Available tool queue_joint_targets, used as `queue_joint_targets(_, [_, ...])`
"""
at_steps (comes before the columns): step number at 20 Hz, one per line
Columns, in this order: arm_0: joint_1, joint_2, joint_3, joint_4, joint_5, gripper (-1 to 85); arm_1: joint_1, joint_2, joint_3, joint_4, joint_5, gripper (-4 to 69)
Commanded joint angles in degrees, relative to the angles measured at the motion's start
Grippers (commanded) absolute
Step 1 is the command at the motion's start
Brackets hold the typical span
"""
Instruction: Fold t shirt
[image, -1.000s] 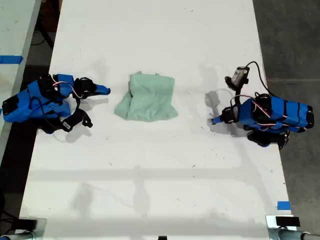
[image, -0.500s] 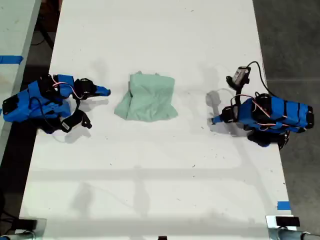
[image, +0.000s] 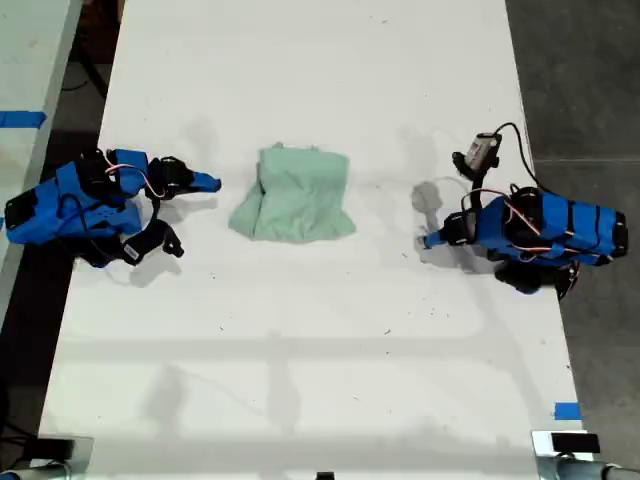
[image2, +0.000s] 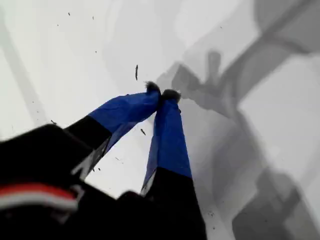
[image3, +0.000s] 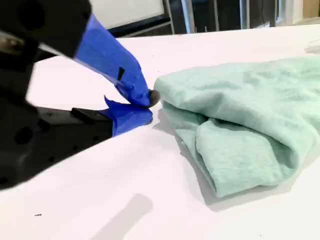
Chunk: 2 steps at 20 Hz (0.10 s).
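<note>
Lying wrinkled, soft mint t shirt

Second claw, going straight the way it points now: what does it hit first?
Most likely the t shirt: my second claw points at its near folded edge, with only bare table between. The gap's depth is hard to judge from the wrist view.
</note>
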Motion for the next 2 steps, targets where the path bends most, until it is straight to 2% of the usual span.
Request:
queue_joint_targets(1, [0.5, 0.5, 1.4, 0.3, -0.8, -0.3, 0.2, 0.4, 2.3, 0.2, 0.5, 1.6])
queue_joint_targets(2, [0.5, 0.5, 1.4, 0.3, -0.8, -0.3, 0.2, 0.4, 2.3, 0.2, 0.5, 1.6])
